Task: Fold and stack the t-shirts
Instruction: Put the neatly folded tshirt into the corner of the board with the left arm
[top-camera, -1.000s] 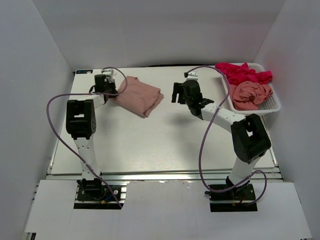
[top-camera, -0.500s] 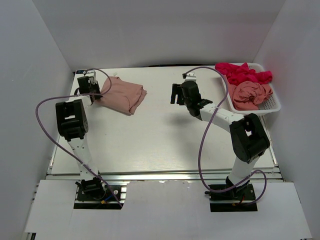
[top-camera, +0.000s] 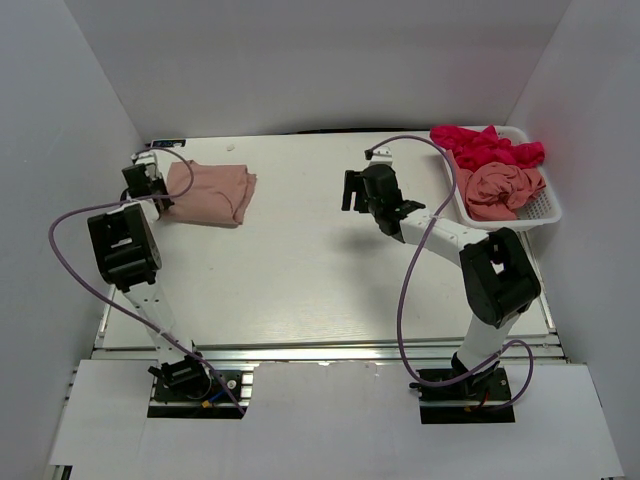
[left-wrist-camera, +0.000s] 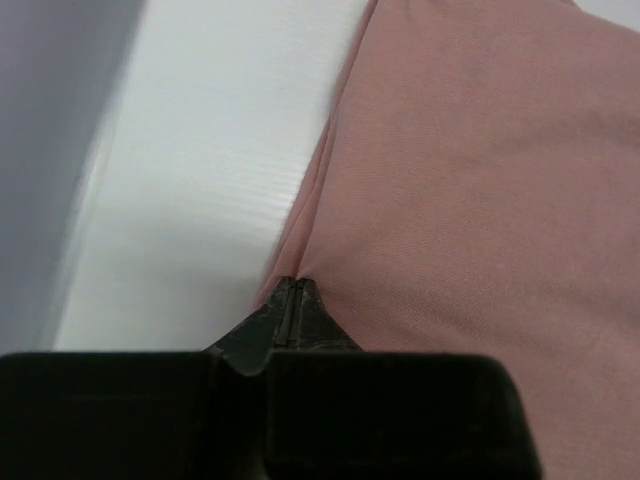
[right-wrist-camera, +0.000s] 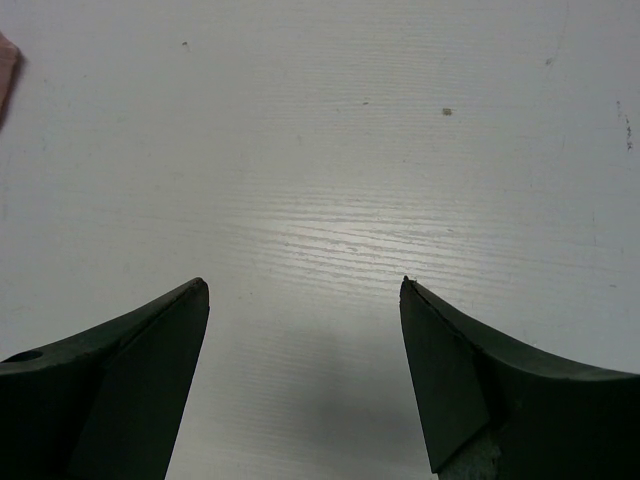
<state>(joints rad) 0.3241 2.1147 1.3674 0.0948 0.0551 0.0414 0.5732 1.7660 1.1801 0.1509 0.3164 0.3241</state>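
Observation:
A folded salmon-pink t-shirt (top-camera: 212, 193) lies at the table's far left corner. It fills the right of the left wrist view (left-wrist-camera: 480, 180). My left gripper (top-camera: 160, 190) is at its left edge, jaws closed on the fabric's edge (left-wrist-camera: 290, 285). My right gripper (top-camera: 352, 190) hangs open and empty over bare table at the far middle (right-wrist-camera: 305, 290). A crumpled salmon-pink t-shirt (top-camera: 500, 188) and a magenta-red t-shirt (top-camera: 485, 145) lie in the basket.
The white mesh basket (top-camera: 545, 215) stands at the far right edge. White walls close in the table on the left, back and right. The left arm's purple cable (top-camera: 60, 225) loops out over the left edge.
My left gripper has dragged the folded salmon-pink t-shirt leftward, from the far middle-left to the far left corner. The right arm has barely moved.

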